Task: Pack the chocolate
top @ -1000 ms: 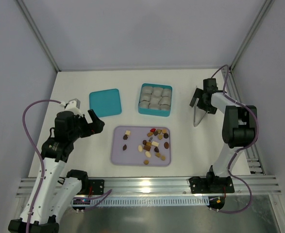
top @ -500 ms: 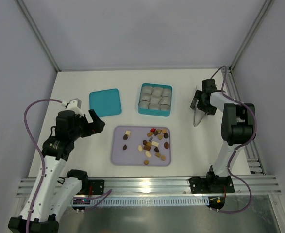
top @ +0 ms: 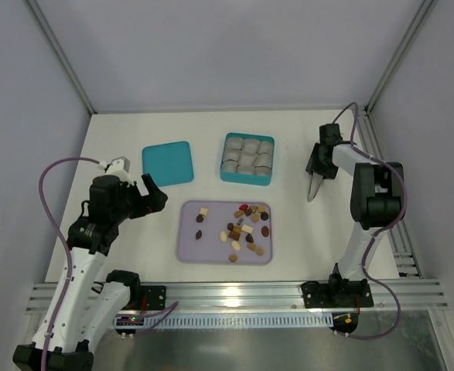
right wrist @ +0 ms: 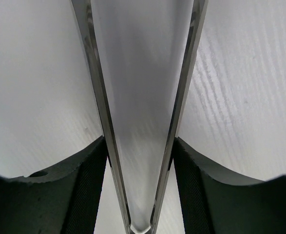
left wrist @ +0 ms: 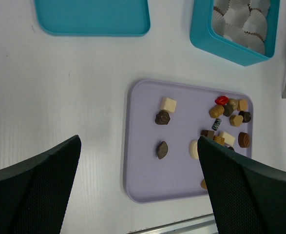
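Observation:
Several tiny chocolates [top: 246, 228], dark brown, tan, cream and one red, lie scattered on a lilac tray [top: 211, 249]; they also show in the left wrist view [left wrist: 225, 117]. A teal box [top: 247, 176] with white paper cups stands behind the tray. My right gripper [top: 319, 161] is down on the table, shut on metal tongs [top: 312, 189]; in the right wrist view the black fingers [right wrist: 84, 185] press on both arms of the tongs [right wrist: 140, 97]. My left gripper [top: 151, 197] is open and empty, above the table left of the tray [left wrist: 147, 170].
The teal lid [top: 168, 163] lies flat left of the box, also in the left wrist view [left wrist: 91, 17]. The box's wall [left wrist: 206, 41] shows at the top right there. Frame posts and walls enclose the table; a metal rail runs along the near edge.
My right gripper has turned and closed from spread open onto the tongs. The left arm has barely moved.

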You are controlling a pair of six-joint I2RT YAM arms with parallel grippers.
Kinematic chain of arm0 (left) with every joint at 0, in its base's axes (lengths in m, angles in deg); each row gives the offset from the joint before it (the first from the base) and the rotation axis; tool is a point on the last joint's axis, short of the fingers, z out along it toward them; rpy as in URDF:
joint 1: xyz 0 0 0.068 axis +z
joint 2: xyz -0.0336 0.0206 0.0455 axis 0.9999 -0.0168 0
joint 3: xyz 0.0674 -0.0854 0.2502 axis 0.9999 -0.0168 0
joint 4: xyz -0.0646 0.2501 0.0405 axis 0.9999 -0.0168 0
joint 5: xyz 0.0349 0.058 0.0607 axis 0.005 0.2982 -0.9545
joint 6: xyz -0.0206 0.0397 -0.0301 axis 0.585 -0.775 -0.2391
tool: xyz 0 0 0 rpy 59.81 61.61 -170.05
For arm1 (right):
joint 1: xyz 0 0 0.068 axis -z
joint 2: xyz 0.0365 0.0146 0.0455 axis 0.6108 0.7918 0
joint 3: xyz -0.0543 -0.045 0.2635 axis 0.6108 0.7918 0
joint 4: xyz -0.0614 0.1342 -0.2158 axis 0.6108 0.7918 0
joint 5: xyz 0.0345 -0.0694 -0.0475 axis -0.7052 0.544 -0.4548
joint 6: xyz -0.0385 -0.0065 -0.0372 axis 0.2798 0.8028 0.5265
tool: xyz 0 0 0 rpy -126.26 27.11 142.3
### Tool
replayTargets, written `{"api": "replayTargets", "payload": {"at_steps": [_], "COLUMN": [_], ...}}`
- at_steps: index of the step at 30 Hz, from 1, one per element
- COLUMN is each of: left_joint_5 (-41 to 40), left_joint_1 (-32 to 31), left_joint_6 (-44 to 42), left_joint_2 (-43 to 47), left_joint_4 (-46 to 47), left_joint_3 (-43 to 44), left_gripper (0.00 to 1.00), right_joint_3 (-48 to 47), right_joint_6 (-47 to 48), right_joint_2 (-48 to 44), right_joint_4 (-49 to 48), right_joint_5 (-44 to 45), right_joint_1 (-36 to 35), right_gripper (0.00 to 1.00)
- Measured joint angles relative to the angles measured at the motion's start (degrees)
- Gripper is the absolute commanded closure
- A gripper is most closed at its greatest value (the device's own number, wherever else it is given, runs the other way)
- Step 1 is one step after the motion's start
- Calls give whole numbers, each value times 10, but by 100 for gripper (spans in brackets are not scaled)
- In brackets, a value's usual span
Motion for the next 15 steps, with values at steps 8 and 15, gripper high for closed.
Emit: {"api": "replayTargets", "payload": {"at_steps": [8,15], "left_joint_5": [0,0], "left_joint_1": [0,0], "left_joint_6": [0,0], "left_joint_2": [-1,-1], "left_joint_4": [0,0], "left_joint_3": [0,0], "left_gripper": [0,0], "right_joint_3": [13,37], "right_joint_6": [0,1], "right_joint_2": [-78,-189], "right_joint_4": [24,33], "right_joint_5": [-11,-21], "right_joint_1": [-37,-47], "right_gripper": [43,44]}}
